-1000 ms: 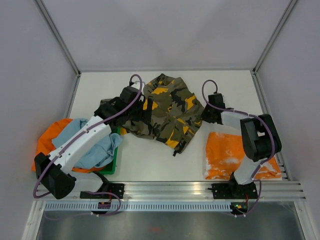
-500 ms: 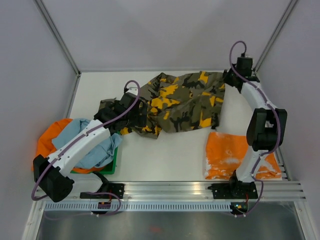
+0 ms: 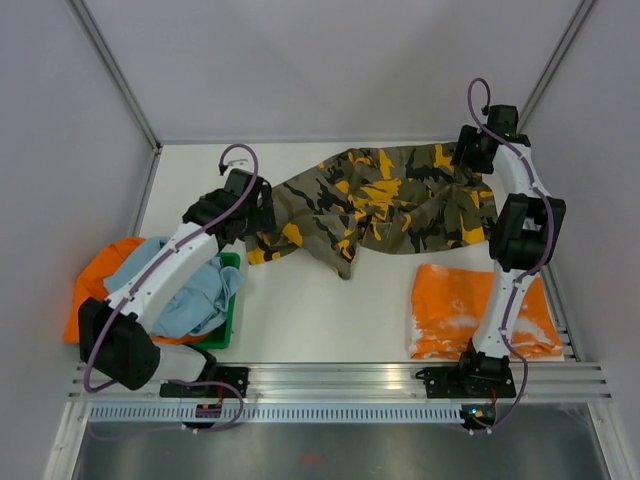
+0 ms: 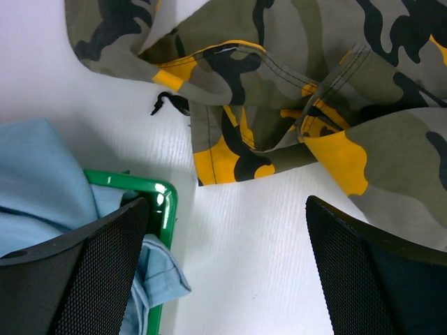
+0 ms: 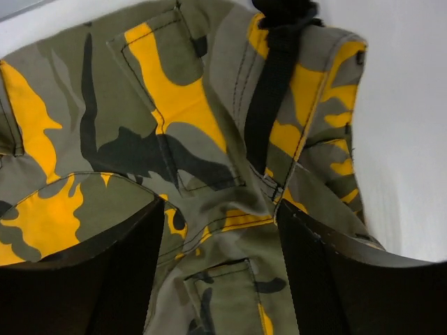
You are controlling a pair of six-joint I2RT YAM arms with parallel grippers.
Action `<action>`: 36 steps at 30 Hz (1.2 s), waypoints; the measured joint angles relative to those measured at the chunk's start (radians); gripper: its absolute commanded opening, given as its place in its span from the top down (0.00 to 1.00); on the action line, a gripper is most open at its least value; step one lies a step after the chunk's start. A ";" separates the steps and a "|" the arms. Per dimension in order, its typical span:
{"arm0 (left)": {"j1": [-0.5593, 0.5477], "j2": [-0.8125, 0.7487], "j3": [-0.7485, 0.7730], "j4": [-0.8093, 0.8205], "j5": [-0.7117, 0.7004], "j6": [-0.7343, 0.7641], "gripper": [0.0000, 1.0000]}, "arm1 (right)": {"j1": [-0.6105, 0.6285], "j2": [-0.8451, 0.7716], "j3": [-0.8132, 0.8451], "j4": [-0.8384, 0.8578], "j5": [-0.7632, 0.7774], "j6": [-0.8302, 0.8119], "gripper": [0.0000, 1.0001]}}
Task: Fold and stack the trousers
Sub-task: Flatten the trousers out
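We saw the left pincer (image 4: 227, 204) and the right pincer (image 5: 220, 204) both released above the trousers (image 3: 385, 205), stretched along the counter (image 3: 330, 310) probably to prepare 1 flat fold.

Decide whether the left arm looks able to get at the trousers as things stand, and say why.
Probably yes. The left arm's fingers stand open over the table, and the trousers lie just ahead of them with nothing between. The green basket sits off to one side.
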 measured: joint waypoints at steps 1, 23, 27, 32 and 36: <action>0.003 0.017 0.008 0.007 0.007 0.000 0.02 | 0.003 0.000 -0.007 -0.013 -0.001 -0.010 0.26; 0.088 0.401 0.030 0.196 0.242 -0.307 0.21 | 0.232 -0.472 -0.611 0.180 -0.233 0.101 0.27; 0.144 0.482 0.038 0.191 0.215 -0.386 0.36 | 0.244 -0.472 -0.657 0.187 -0.236 0.116 0.28; 0.197 0.599 0.125 0.207 0.216 -0.422 0.87 | 0.238 -0.472 -0.685 0.195 -0.235 0.126 0.28; 0.237 0.660 0.216 0.217 0.213 -0.409 0.98 | 0.237 -0.472 -0.705 0.209 -0.232 0.132 0.28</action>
